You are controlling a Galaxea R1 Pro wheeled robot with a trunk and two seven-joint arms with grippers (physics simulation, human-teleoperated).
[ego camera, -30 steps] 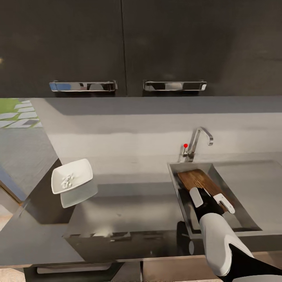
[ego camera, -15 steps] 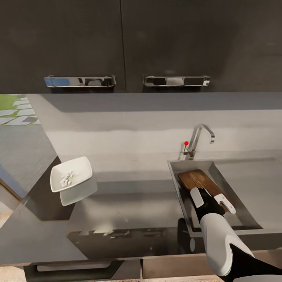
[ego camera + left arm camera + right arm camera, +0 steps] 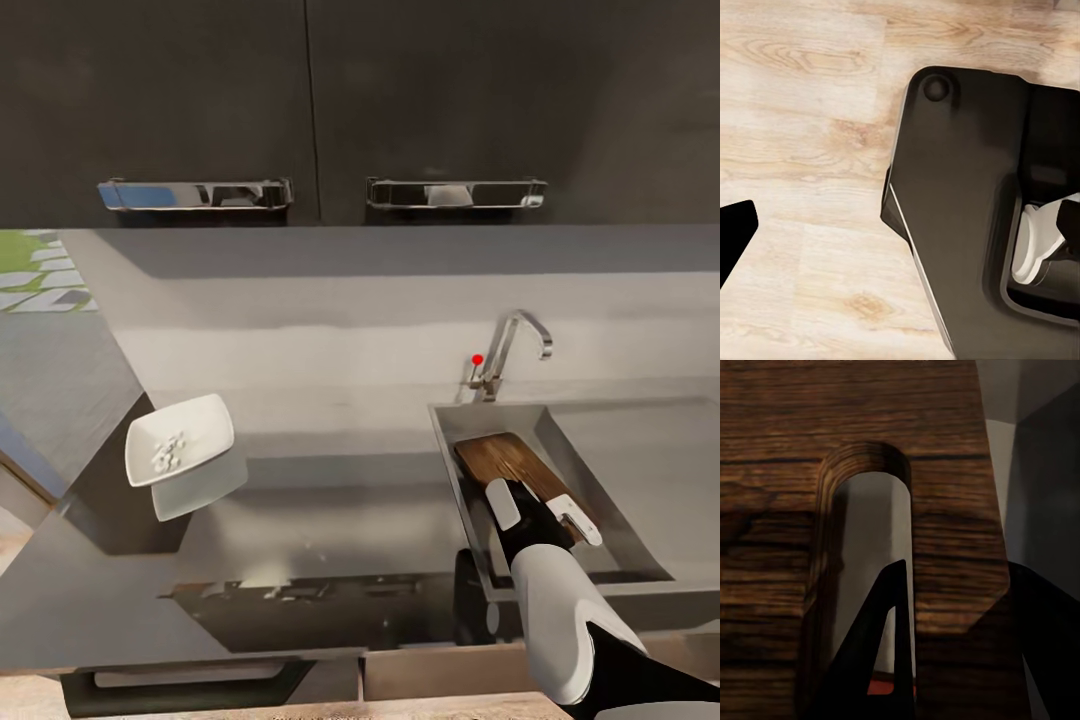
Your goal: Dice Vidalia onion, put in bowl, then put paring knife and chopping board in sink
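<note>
Dark cabinets hang above the grey tabletop (image 3: 330, 520), where the bowl (image 3: 180, 451) holds diced onion. The view has tilted a little; the scene itself matches a second ago — the chopping board (image 3: 510, 468) lies in the sink (image 3: 600, 440), the right end effector (image 3: 537, 507) spread at its near end. Probably the placing step is finishing.

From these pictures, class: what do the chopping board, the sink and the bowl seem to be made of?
Chopping board: wood, apparently dark brown with visible streaky grain, matte.
Sink: likely steel, with grey walls of dull sheen.
Bowl: perhaps glazed ceramic, though plastic is possible; white and glossy.
</note>
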